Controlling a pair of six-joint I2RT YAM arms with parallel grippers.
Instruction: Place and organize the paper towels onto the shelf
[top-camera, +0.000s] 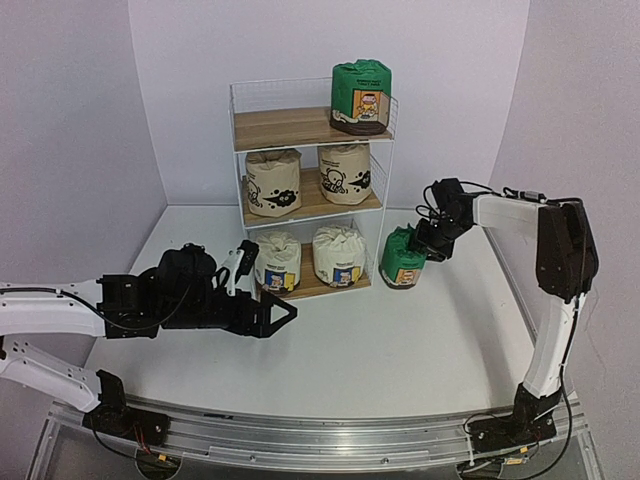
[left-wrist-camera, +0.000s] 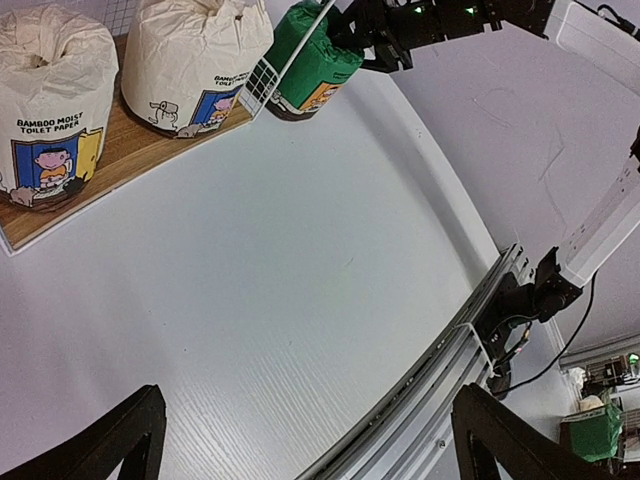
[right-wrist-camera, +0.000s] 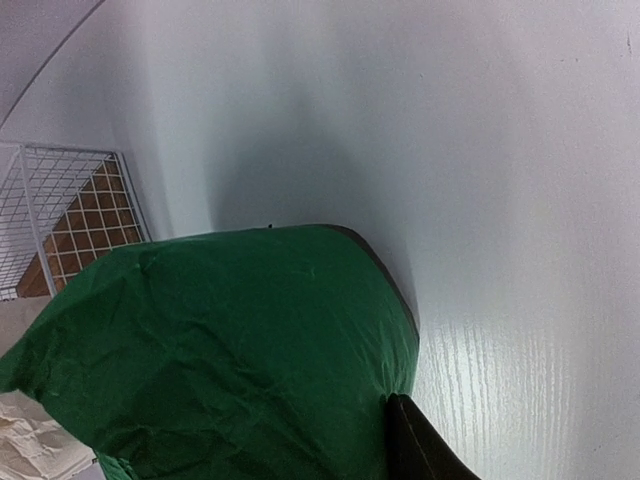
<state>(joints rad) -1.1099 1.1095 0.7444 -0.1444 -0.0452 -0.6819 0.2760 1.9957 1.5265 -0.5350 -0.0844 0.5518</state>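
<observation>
The shelf (top-camera: 290, 128) stands at the back. One green roll (top-camera: 360, 95) is on its top board, two beige rolls (top-camera: 273, 182) on the middle board and two white rolls (top-camera: 278, 262) on the bottom board. The second green roll (top-camera: 403, 258) is on the table just right of the shelf, slightly tilted. My right gripper (top-camera: 425, 245) is shut on its upper side. In the right wrist view this roll (right-wrist-camera: 230, 350) fills the lower left of the frame and one finger (right-wrist-camera: 420, 445) presses into its wrap. My left gripper (top-camera: 275, 315) is open and empty above the table in front of the shelf; it also shows in the left wrist view (left-wrist-camera: 315, 450).
The shelf's mesh side (right-wrist-camera: 70, 220) is close to the left of the held roll. The left wrist view shows the bottom board (left-wrist-camera: 100, 170) with the white rolls (left-wrist-camera: 195, 60) and the table's metal front rail (left-wrist-camera: 450, 370). White walls enclose the table.
</observation>
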